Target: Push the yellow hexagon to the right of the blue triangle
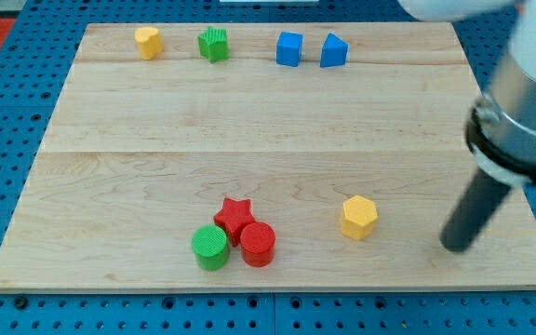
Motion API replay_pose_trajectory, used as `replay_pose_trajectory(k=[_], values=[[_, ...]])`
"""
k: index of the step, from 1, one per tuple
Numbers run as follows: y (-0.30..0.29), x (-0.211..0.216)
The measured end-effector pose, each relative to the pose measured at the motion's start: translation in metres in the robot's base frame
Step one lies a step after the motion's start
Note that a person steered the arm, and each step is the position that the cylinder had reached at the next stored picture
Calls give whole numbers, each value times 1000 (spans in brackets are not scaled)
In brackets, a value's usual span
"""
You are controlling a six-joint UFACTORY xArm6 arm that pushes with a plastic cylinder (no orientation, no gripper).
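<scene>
My tip, with no claw to open, sat right of the yellow hexagon; pushing from there risked driving it away from the blue triangle.

You have eight blocks on the worktop. Two are yellow: a hexagon and another yellow block. Two are green: a star and a cylinder. Two are blue: a cube and a triangle. Two are red: a star and a cylinder.
</scene>
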State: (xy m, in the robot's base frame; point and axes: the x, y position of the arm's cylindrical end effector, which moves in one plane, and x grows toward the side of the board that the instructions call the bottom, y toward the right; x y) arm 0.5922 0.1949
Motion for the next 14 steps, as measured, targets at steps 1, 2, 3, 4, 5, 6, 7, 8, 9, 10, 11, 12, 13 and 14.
replay_pose_trajectory(k=[1,2,3,4,5,6,7,8,9,10,11,12,13,14], values=[[-39,16],[-79,-15],[-114,-45],[-157,-78],[-137,-95],[-92,-128],[-88,-172],[-67,-190],[-65,-168],[-29,-175],[-17,-217],[-15,-256],[-16,-227],[-27,-210]])
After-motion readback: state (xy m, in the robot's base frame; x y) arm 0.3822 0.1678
